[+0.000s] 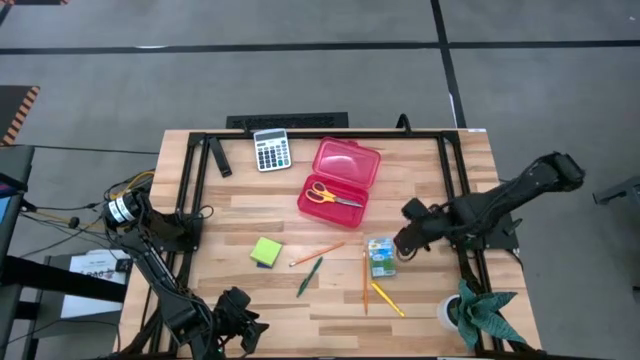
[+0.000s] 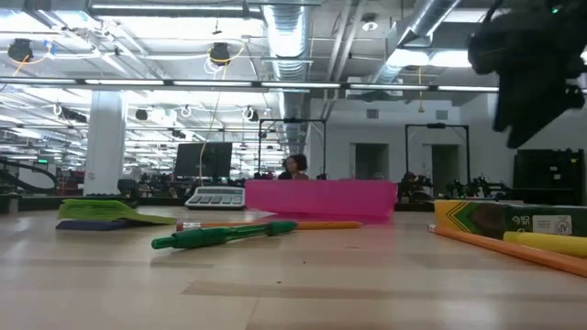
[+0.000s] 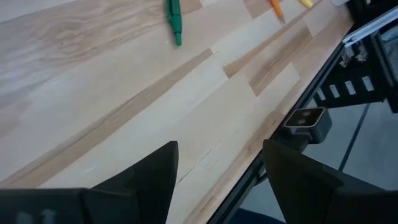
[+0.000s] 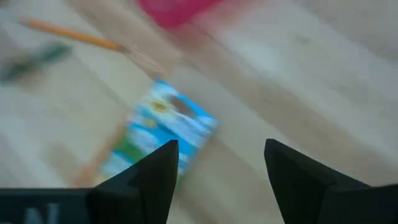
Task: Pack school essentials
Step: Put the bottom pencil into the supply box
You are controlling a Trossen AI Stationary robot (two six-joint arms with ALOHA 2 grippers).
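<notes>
We take the red case (image 1: 339,180) near the middle of the wooden table (image 1: 420,300) as our landmark. It lies open, and the yellow-handled scissors (image 1: 332,195) rest inside its nearer half. Just left of the case, toward the far edge, sits the grey-white calculator (image 1: 270,150).

On the near side of the case we find the remaining essentials, all loose on the tabletop. The lime-green sticky-note pad (image 1: 266,251) lies nearer than the case and off to its left. An orange pencil (image 1: 317,253) lies aslant between the pad and the case, and the dark green pen (image 1: 309,276) sits just nearer than that pencil. The small green-blue carton (image 1: 380,257) lies flat on the near right of the case. A second orange pencil (image 1: 365,283) runs alongside the carton's left edge and on toward the near edge, and a yellow pencil (image 1: 387,299) angles away from it, nearer still.

Our right gripper (image 1: 405,240) hangs above the table to the right of the case, just beside the carton. In the right wrist view its fingers (image 4: 152,177) stand apart with the carton (image 4: 163,132) beyond them, and nothing is between them.

Our left gripper (image 1: 235,325) waits at the near edge of the table, well apart from the case, nearer than the pad. Its fingers (image 3: 146,180) are also spread and hold nothing; past them we see the pen (image 3: 173,18) on the wood.
</notes>
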